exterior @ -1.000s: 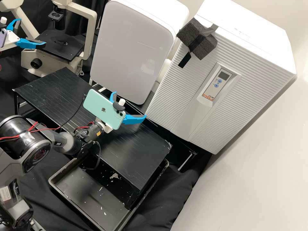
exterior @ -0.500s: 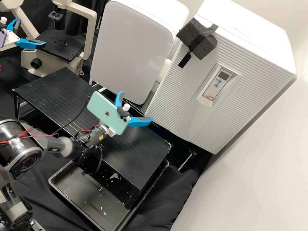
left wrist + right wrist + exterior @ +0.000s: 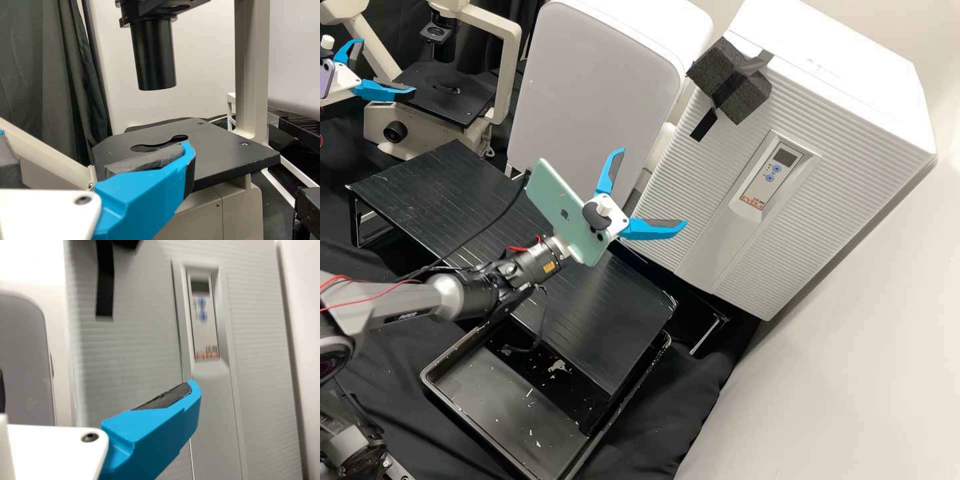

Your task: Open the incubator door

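Two blue-fingered end effectors are out over the bench, and the big white incubator takes the right side of the high view. What a front on it! The door is pale and finely ribbed, lying flush and closed. Set into it is an upright control panel, with a small dark display above blue buttons and red-orange lettering at the foot. Below that runs a smooth, plain strip. Up at the door's top corner sits a rough dark grey foam block, bound on with black tape, one tape end hanging down the ribs.

And here's the right end effector, spread wide, nothing between its fingers, right in front of the door's near side! Over by the beige microscope, the left end effector is wide too, one dark-padded finger near the black stage.
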`<control>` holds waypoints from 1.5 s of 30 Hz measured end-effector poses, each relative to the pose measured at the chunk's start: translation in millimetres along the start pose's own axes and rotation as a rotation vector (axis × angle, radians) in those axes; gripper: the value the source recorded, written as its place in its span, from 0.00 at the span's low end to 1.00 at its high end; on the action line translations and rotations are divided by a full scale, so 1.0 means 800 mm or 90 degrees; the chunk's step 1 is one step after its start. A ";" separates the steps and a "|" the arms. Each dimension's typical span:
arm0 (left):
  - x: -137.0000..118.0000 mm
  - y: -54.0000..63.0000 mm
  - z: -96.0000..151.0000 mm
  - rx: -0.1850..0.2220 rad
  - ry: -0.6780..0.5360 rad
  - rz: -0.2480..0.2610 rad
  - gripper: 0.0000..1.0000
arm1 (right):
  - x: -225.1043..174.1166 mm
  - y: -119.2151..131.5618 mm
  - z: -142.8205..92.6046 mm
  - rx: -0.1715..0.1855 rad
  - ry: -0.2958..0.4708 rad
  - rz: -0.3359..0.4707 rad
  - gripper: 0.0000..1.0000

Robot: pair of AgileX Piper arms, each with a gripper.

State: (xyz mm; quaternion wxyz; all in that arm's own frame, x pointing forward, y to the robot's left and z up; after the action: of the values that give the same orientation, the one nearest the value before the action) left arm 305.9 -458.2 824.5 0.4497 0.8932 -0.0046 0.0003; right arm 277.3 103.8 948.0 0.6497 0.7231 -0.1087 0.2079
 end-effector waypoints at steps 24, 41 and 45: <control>0.000 0.000 0.000 0.000 0.000 0.000 1.00 | 0.062 -0.037 -0.030 -0.072 -0.194 0.024 1.00; 0.000 0.000 0.000 0.000 0.000 0.000 1.00 | 0.067 -0.022 -0.031 -0.054 -0.183 0.050 1.00; 0.000 0.000 0.000 0.000 0.000 0.000 1.00 | 0.068 -0.022 -0.033 -0.060 -0.174 0.046 1.00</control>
State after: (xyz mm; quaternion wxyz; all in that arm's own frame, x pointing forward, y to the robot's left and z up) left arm 305.9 -458.2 824.5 0.4497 0.8932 -0.0046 0.0003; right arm 329.3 138.3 957.9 0.6540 0.7092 -0.2314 0.1254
